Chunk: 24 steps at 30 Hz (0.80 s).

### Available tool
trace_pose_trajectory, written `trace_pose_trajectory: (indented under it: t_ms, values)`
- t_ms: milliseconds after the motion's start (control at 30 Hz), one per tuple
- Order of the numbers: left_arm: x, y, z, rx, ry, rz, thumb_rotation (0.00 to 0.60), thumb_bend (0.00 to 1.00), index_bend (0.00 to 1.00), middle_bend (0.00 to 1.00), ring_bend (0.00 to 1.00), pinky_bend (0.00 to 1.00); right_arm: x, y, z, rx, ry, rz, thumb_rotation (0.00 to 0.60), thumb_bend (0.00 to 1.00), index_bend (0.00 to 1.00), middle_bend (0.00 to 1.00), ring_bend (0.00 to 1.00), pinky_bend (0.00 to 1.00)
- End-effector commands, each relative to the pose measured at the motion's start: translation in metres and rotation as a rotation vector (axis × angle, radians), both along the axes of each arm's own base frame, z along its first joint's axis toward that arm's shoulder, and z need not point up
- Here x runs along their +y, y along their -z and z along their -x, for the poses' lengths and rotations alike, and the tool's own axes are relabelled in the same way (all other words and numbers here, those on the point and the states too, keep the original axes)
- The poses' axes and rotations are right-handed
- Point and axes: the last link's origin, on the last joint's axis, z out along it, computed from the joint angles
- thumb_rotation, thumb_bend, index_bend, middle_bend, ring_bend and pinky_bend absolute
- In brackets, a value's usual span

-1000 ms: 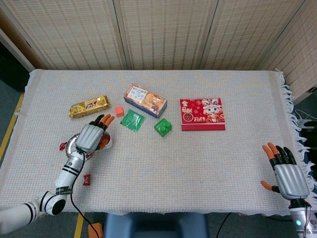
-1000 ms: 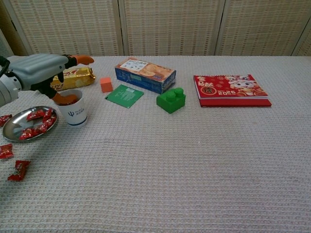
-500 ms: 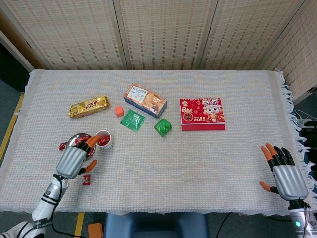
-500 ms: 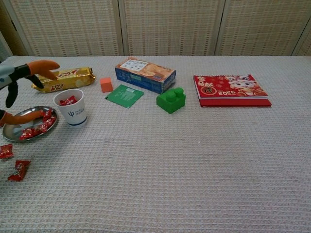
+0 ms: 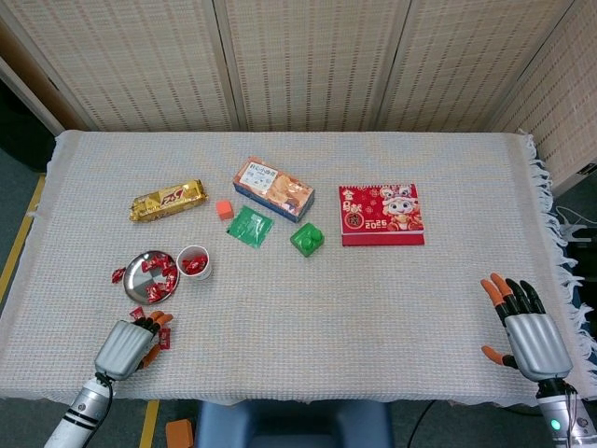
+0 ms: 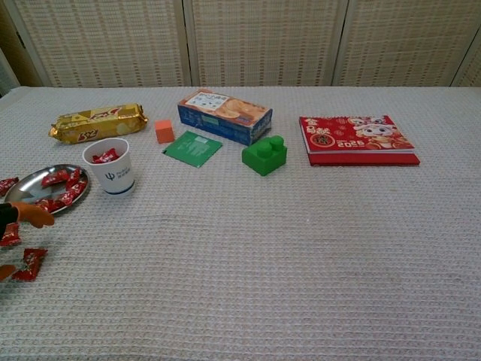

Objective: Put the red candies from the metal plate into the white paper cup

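Note:
The metal plate (image 5: pixel 138 273) (image 6: pixel 21 184) lies at the table's left with several red candies (image 5: pixel 157 273) (image 6: pixel 62 189) in it. Right beside it stands the white paper cup (image 5: pixel 194 263) (image 6: pixel 110 167), with a red candy (image 6: pixel 106 156) inside. Loose red candies lie on the cloth by the plate (image 5: pixel 118 274) (image 6: pixel 26 264). My left hand (image 5: pixel 127 345) is down at the cloth near the front edge, below the plate, fingers apart and holding nothing; only its fingertips (image 6: pixel 34 216) show in the chest view. My right hand (image 5: pixel 526 329) is at the front right, open and empty.
Further back lie a gold snack bar (image 5: pixel 167 199), an orange cube (image 5: pixel 224 209), a biscuit box (image 5: pixel 273 188), a green packet (image 5: pixel 249 226), a green brick (image 5: pixel 307 239) and a red calendar (image 5: pixel 381 215). The table's fringe edge (image 5: pixel 552 215) runs down the right.
My left hand has drawn back from over the cup and plate towards the front edge, uncovering both. A candy now shows in the cup. My right hand has barely shifted.

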Motion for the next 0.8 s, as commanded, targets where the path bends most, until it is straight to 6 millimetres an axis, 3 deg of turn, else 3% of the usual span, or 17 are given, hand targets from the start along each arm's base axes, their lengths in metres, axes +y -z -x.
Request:
trace_pose_trajectory:
  t_ms: [33,800]
  values:
    - [-0.007,0.008,0.006,0.037,0.001,0.018,0.6,0.35,0.28,0.31,0.62,0.94,0.0,-0.001,0.001,0.002,0.002,0.003,0.6,0.03,0.0,0.0,0.0,0.0]
    - [-0.008,0.02,0.005,-0.019,0.035,0.0,0.6,0.35,0.51,0.51,0.67,0.99,0.0,0.0,0.001,0.004,0.007,-0.002,0.6,0.03,0.0,0.0,0.0,0.0]
